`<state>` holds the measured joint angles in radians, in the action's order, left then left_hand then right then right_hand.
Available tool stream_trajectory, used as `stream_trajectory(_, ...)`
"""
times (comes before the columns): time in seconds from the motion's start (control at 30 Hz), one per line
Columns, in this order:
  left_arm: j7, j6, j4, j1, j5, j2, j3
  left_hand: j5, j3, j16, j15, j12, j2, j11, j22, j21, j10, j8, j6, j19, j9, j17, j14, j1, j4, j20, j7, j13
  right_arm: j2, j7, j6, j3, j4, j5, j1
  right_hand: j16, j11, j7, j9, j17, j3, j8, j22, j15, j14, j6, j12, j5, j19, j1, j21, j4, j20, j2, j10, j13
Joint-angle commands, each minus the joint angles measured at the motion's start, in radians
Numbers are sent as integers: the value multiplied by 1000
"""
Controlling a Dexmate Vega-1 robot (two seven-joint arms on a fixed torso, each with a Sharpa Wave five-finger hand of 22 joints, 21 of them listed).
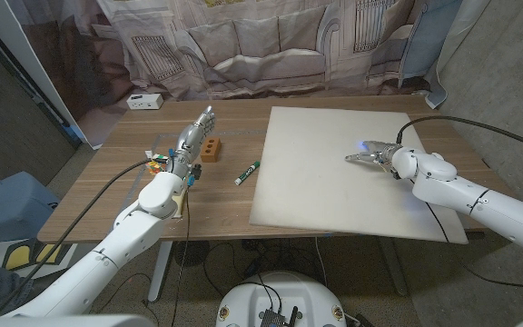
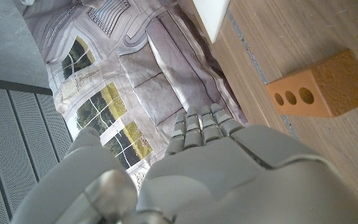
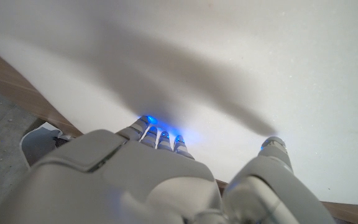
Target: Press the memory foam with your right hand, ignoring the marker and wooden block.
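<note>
The memory foam (image 1: 334, 173) is a large white slab covering the right half of the wooden table (image 1: 216, 209). My right hand (image 1: 370, 156) reaches over its middle with fingers stretched out and fingertips glowing blue. In the right wrist view the right hand (image 3: 154, 180) hovers close over the foam (image 3: 197, 50) and casts a shadow on it; contact cannot be told. My left hand (image 1: 193, 141) stretches out straight beside the wooden block (image 1: 211, 148), holding nothing. The orange block (image 2: 322, 87) with its three holes lies just to the right of the left hand (image 2: 229, 174). A green marker (image 1: 247, 173) lies between block and foam.
A colourful cube (image 1: 159, 163) sits by my left forearm. A white box (image 1: 143, 101) stands at the table's far left corner. A patterned curtain (image 1: 271, 45) hangs behind the table.
</note>
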<state>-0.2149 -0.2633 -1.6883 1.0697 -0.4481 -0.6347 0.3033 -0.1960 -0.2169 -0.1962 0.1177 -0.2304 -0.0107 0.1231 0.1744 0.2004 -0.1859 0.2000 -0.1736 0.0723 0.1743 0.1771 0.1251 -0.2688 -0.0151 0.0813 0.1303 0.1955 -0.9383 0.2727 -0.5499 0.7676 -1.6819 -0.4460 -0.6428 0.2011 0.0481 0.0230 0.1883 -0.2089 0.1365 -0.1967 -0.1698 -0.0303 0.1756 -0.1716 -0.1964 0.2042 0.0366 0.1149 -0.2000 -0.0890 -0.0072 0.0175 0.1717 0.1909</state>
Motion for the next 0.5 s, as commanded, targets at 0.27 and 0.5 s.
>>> stream_trajectory(0.27,-6,-8,-7,9,2,2,-1,4,-3,2,-1,2,-5,2,3,-2,-11,-4,-8,2,4,2,12,-4,9,3,-3,2,-3,39,-8,26,5,-6,15,12,-8,-1,3,0,5,-19,-4,3,23,18,-12,1,29,18,-9,-16,1,7,14,0)
stream_trajectory(0.5,-6,-8,-11,13,3,1,-1,4,-3,2,-2,3,-5,2,4,-2,-12,-4,-10,3,5,2,13,-4,10,3,-3,2,3,71,4,31,27,13,31,21,-7,-1,4,2,11,-21,-3,2,-9,40,-16,2,81,30,-22,-23,-9,12,-9,0)
